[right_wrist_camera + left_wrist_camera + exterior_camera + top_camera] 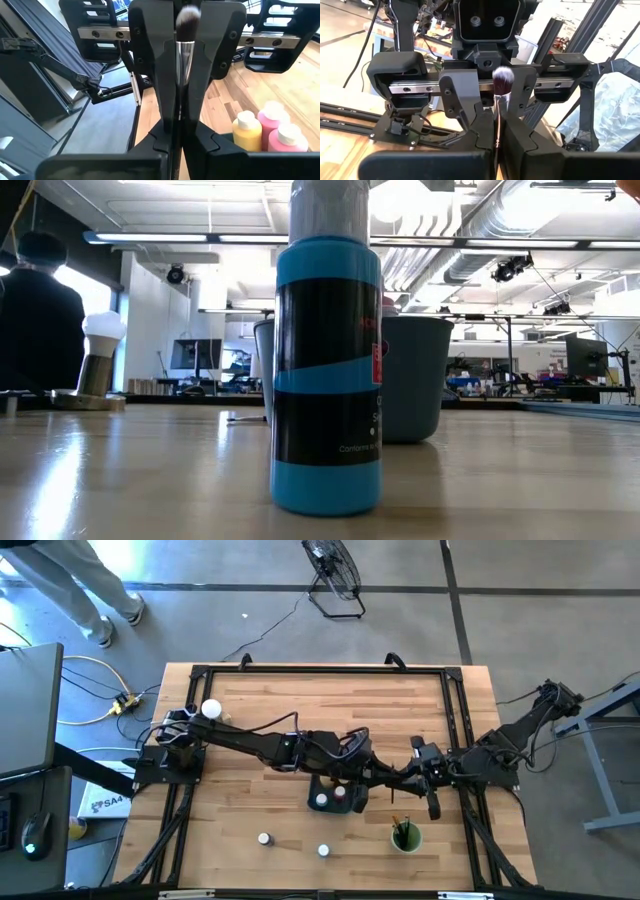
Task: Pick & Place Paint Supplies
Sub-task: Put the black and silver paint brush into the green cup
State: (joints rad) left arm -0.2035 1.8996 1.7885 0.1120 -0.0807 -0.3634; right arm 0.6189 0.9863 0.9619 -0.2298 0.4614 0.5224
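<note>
Low view: a blue bottle blocks the table; both tools clench one paintbrush.

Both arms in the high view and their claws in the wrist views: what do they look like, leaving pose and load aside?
Both arms are matte black, jointed links with thin dark cables looping along them, the left arm and the right arm alike. Each claw, left claw and right claw, has two broad, flat, angular black fingers. The opposing claw in each wrist view shows a bare metal rail with screw heads and a boxy black housing.
</note>
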